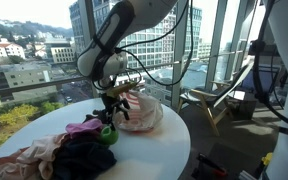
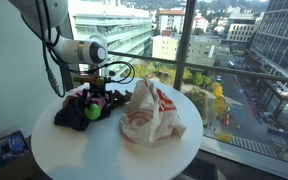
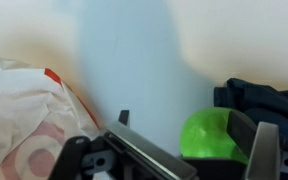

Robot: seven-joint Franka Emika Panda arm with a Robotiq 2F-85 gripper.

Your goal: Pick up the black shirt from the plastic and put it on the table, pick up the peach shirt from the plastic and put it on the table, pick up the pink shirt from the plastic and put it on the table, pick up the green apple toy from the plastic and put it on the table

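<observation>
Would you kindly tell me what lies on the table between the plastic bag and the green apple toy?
Nothing rests there: the wrist view shows only bare white table between the plastic bag and the green apple toy.

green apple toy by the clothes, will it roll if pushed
Round and smooth-looking, the green apple toy would probably roll on the smooth table. The dark shirt bunched beside it may block it that way.

Daylight from the windows (image 2: 234, 50) brightens the table (image 2: 104, 150); wrist view blurred.
</observation>
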